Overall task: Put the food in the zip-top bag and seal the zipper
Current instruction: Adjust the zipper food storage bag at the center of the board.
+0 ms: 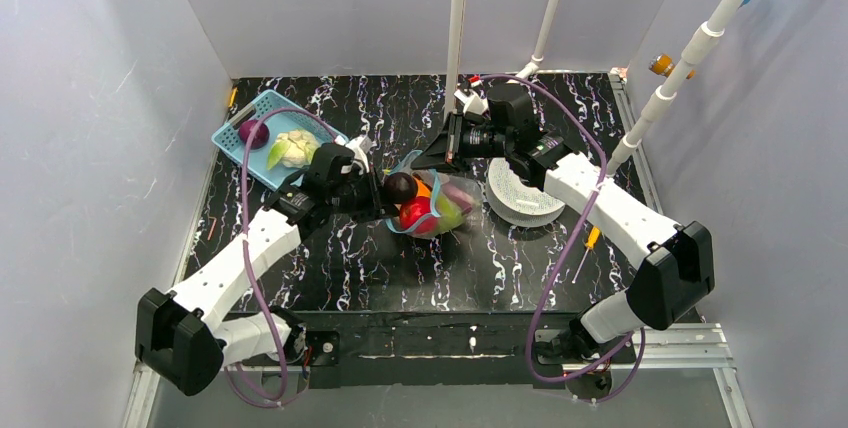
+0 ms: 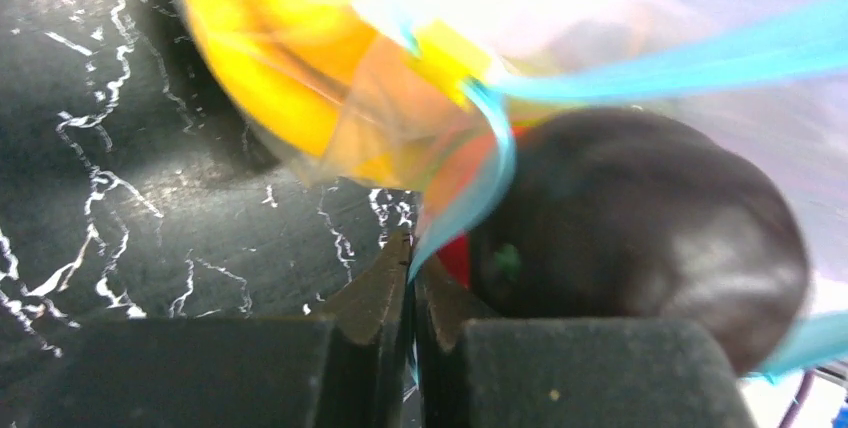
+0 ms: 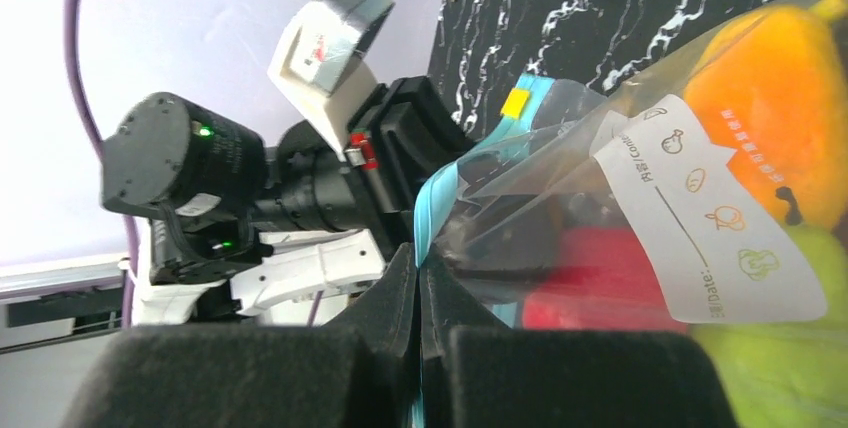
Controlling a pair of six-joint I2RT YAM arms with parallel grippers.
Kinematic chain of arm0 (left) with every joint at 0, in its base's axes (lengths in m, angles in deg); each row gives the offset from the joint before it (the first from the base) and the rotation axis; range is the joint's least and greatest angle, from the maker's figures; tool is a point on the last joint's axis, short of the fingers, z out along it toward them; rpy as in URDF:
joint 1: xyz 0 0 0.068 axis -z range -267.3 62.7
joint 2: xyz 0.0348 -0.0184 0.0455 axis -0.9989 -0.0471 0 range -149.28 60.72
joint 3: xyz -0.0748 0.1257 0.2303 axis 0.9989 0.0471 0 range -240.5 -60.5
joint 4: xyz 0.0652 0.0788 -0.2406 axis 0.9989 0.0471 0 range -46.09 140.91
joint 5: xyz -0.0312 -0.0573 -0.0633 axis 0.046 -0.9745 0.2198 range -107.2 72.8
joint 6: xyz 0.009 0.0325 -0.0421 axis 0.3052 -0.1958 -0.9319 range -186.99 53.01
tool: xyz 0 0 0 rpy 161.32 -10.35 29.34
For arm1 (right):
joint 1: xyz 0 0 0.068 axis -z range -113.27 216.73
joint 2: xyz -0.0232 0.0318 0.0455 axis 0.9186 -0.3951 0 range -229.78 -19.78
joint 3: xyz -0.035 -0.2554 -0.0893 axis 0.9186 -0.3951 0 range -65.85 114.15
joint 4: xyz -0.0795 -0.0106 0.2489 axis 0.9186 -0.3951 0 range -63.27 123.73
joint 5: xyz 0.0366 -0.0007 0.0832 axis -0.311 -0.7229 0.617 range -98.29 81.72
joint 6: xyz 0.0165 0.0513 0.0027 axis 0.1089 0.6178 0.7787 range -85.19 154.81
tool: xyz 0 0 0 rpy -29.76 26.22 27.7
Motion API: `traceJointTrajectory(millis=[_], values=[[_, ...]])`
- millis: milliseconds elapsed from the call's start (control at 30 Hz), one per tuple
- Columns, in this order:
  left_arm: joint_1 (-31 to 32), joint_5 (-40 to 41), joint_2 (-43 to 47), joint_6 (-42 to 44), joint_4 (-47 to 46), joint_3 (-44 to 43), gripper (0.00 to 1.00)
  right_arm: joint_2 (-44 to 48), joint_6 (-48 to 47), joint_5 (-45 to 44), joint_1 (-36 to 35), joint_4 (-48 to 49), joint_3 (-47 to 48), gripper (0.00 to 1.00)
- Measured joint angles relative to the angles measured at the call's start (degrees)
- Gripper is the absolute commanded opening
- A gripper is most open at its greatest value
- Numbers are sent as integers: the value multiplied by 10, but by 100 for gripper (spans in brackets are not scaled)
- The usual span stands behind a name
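Overhead, I see both arms meeting at the middle of the black counter (image 1: 330,273). There the zip-top bag (image 1: 436,220) lies between the light-blue basket (image 1: 262,116) and the white perforated disc (image 1: 525,203). The left gripper (image 1: 380,189) is at the bag's left edge and the right gripper (image 1: 433,155) at its far edge. Red, green and orange food shows through the plastic. A dark eggplant (image 1: 400,186) sits at the bag's mouth; I cannot tell whether it is fully inside. A purple piece (image 1: 253,133) lies in the basket.

On the left wrist camera, the left gripper (image 2: 411,260) is pinched nearly flat on the blue-teal zipper (image 2: 478,198). The eggplant (image 2: 640,228) is just right of the fingers, and a yellow-orange piece (image 2: 265,48) is blurred behind plastic.

On the right wrist camera, the right gripper (image 3: 418,266) is clamped narrow on the zipper (image 3: 432,203). Beyond it are the bag's white label (image 3: 715,238) and orange (image 3: 790,98), red (image 3: 600,273) and green (image 3: 800,373) pieces inside.
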Motion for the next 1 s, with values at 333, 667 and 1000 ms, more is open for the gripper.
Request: traceJointTrajectory(millis=[333,667,1000], values=[[0,-41,97,-61,37,-35,0,16,-250,-211,-93,-203,93,14],[-1,-24,99,-141,54,17,0,38,-384,-291,-134,-243,104,57],[0,-13,134,-153,54,17,0,103,-465,-284,-162,-271,55,96]])
